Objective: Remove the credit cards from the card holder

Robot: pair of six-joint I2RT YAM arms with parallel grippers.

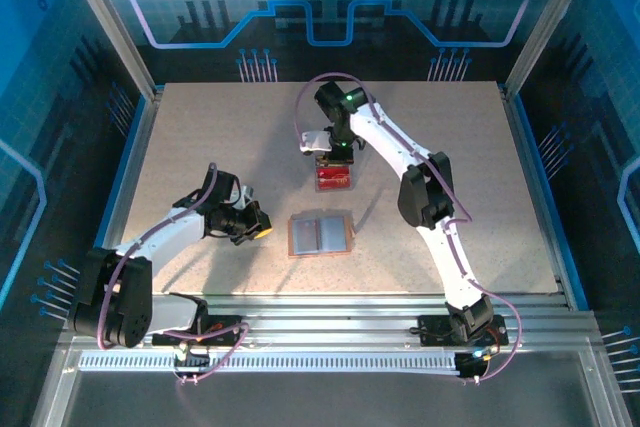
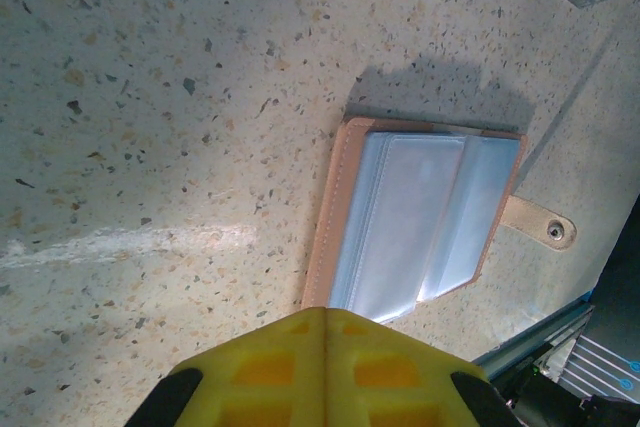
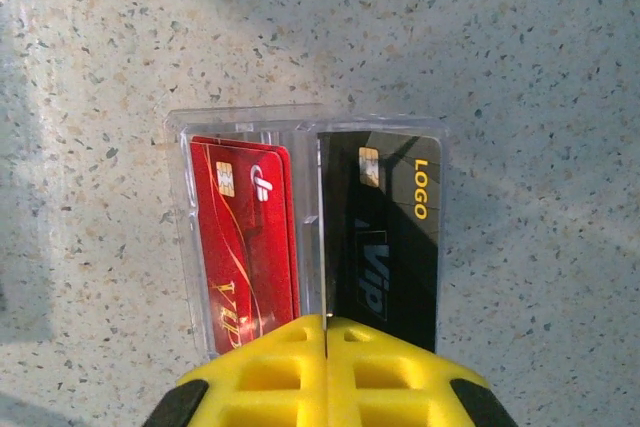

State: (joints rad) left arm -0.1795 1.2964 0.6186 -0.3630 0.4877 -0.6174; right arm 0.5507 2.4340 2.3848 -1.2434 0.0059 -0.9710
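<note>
Tray w/ cards beyond open card holder; L gripper, R gripper pressed together

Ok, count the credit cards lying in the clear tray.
2 show: a red card in one compartment of the tray, a black card in the other. More may lie hidden beneath.

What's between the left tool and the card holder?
Only bare speckled tabletop; the top view shows nothing lying between the left tool and the card holder.

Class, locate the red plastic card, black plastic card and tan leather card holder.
red plastic card (image 3: pixel 245 247): right wrist, face.
black plastic card (image 3: pixel 385 232): right wrist, face.
tan leather card holder (image 2: pixel 326 209): left wrist, left edge.
</note>
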